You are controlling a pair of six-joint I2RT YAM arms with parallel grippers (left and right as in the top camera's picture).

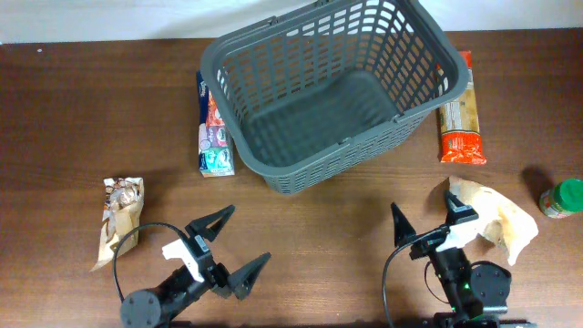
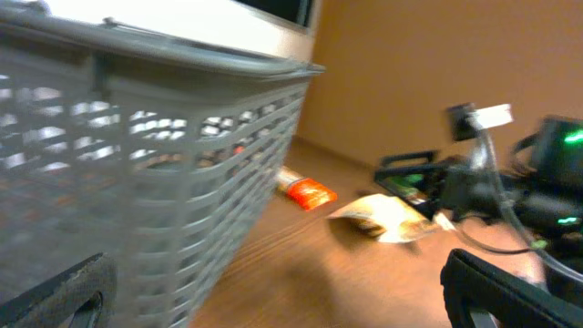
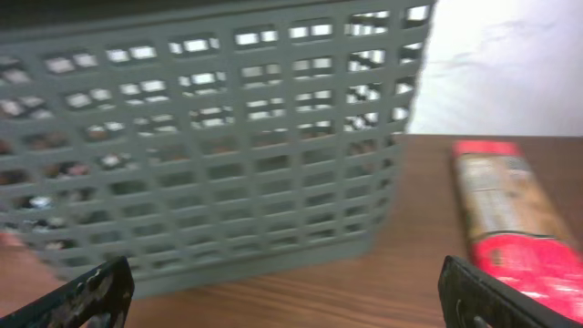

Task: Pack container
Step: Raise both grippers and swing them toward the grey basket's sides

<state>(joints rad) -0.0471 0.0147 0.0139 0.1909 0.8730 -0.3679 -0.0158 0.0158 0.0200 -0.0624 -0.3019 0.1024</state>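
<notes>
The dark grey lattice basket, the container [image 1: 273, 41], stands empty at the table's back centre; its wall shows in the left wrist view [image 2: 137, 164] and the right wrist view [image 3: 209, 137]. My left gripper [image 1: 233, 239] is open and empty near the front left, well short of the basket. My right gripper [image 1: 426, 219] is open and empty near the front right, beside a crumpled tan paper bag [image 1: 496, 219]. Between each wrist's fingers the basket's wall is in view.
An orange-red pasta packet [image 1: 461, 114] lies right of the basket, also in the right wrist view [image 3: 510, 210]. A colourful box [image 1: 212, 128] lies at its left. A brown snack bag [image 1: 118, 219] is front left. A green-lidded jar [image 1: 563, 198] stands far right.
</notes>
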